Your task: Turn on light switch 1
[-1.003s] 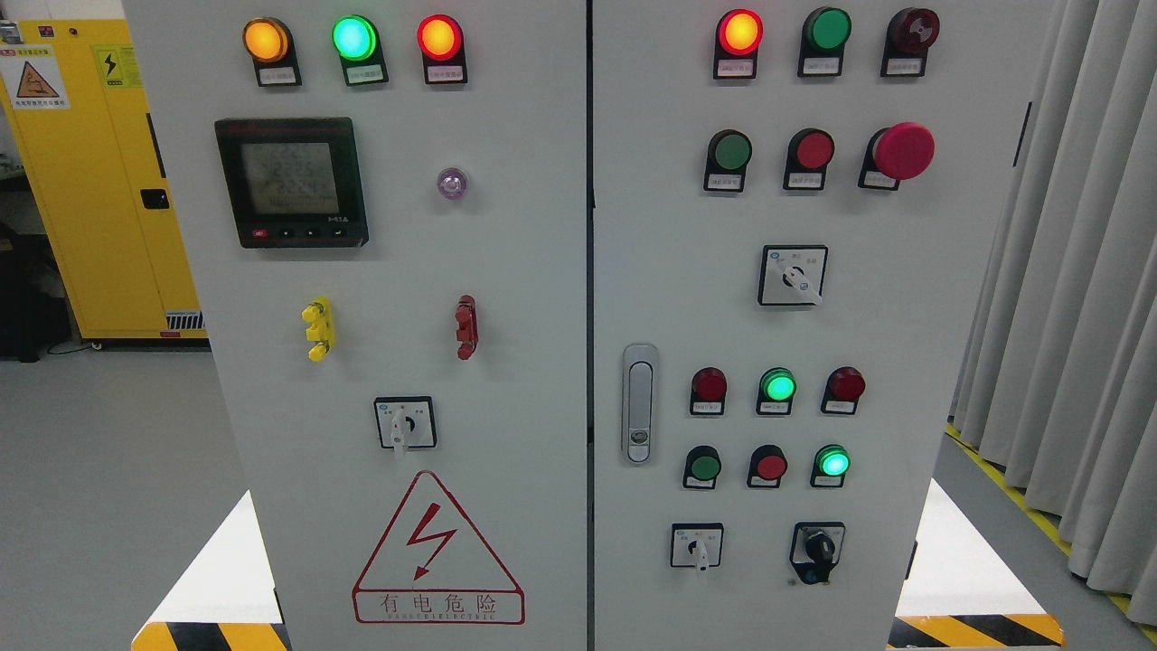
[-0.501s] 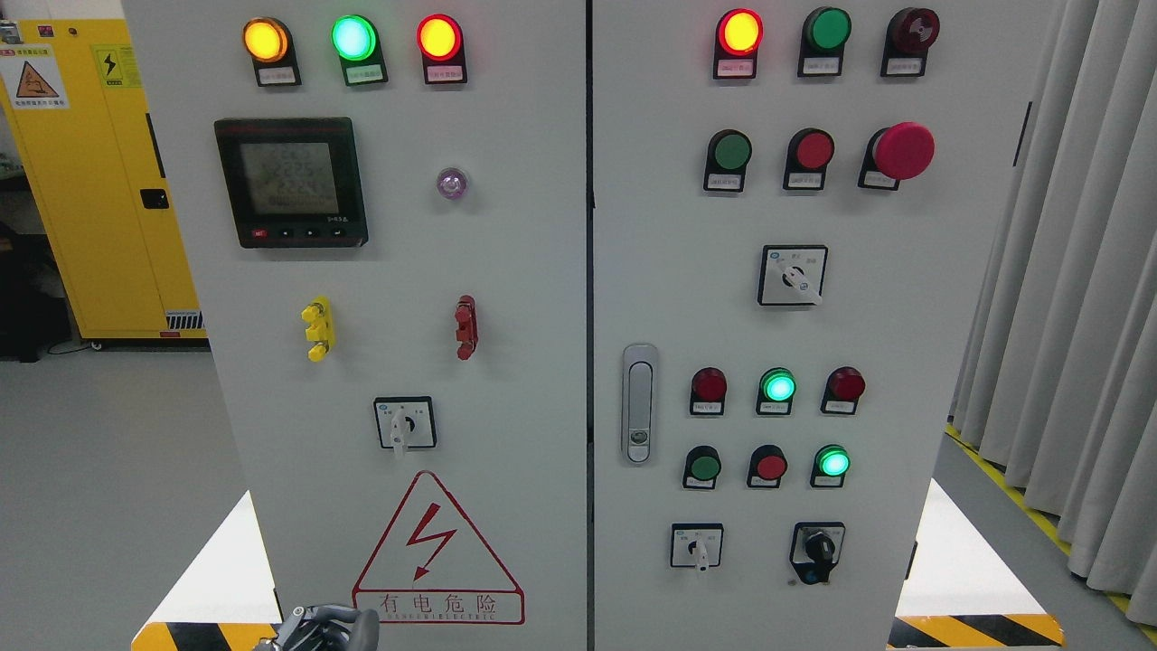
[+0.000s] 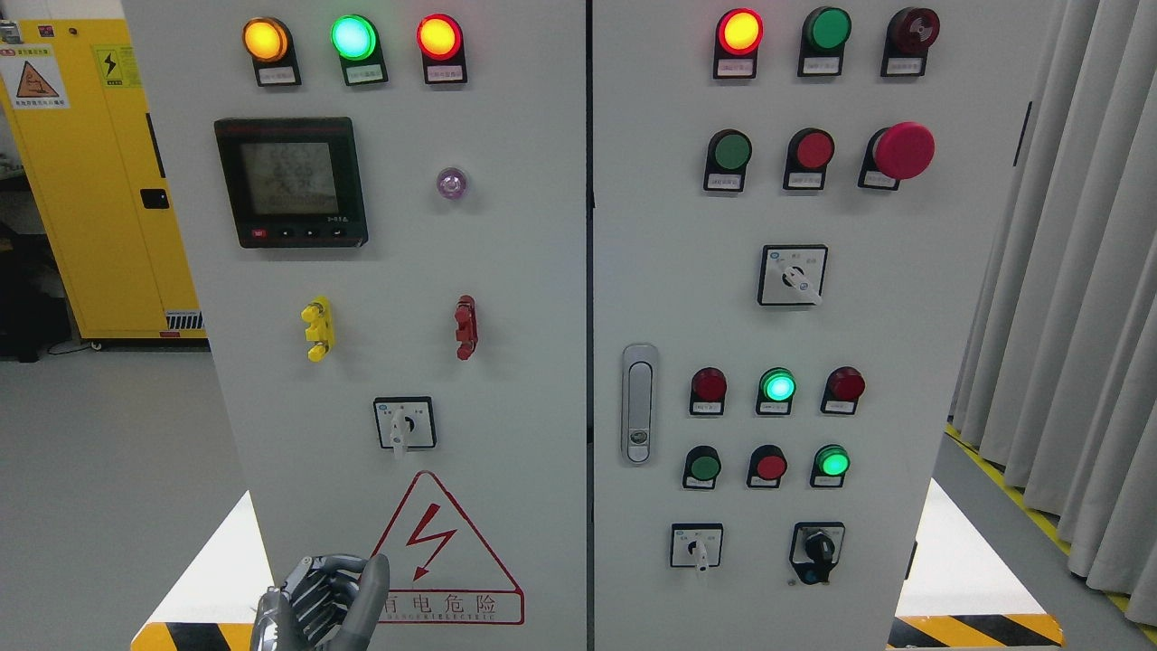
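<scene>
Risk: the left robot hand (image 3: 321,604) sits low at the bottom edge, and the cabinet face (image 3: 524,271) carries many look-alike controls; which one counts as light switch 1 is not readable here, so the wrong knob could well get turned.
Likely target: the rotary switch (image 3: 405,423) directly above and slightly right of the robot hand, its lever pointing down; this is a judgement, not a label reading.
Second risk: rising from here, the curled fingers (image 3: 316,579) could graze the cabinet face before they reach the lever.
Robot hand state: fingers curled in toward the palm, thumb raised beside them, holding nothing; contact with the cabinet face cannot be told.
Just right of the robot hand: the red warning triangle (image 3: 438,548), its lower left corner overlapped by the thumb.
Far right of it: two more rotary switches (image 3: 697,546), well apart.
Right arm: not visible.
</scene>
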Robot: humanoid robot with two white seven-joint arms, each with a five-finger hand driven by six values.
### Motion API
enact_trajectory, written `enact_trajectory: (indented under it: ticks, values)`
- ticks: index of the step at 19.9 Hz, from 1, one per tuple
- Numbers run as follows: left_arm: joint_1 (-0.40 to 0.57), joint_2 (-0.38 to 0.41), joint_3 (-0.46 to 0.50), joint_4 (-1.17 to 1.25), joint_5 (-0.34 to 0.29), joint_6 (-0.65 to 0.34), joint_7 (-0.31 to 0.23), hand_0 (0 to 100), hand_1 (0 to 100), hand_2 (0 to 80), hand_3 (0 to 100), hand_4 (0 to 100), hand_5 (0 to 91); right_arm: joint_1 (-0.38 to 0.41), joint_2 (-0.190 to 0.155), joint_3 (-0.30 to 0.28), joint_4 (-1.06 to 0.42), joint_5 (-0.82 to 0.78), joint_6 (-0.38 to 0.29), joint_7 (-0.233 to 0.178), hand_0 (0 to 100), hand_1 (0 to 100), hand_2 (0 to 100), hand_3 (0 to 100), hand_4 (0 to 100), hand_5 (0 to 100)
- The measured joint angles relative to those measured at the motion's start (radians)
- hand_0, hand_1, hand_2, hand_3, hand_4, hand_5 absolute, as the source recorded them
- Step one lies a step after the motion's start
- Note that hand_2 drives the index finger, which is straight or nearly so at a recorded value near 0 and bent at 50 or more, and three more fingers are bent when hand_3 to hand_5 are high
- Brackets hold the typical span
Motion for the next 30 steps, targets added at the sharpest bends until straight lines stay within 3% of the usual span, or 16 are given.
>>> enact_trajectory:
  ticks: [18,30]
  values:
    - [-0.136,-0.041,-0.014,-0.02,-0.046,0.182,0.036,23,66,56.9,84,85,80.6,0.0,0.0,0.0,0.0,0.0,0.0,0.0,0,50,4,0,0,0]
    - [-0.183,-0.052,-0.017,-0.022,-0.06,0.234,0.088,24,67,57.1,85,86,80.8,0.0,0.0,0.0,0.0,0.0,0.0,0.0,0,50,4,0,0,0]
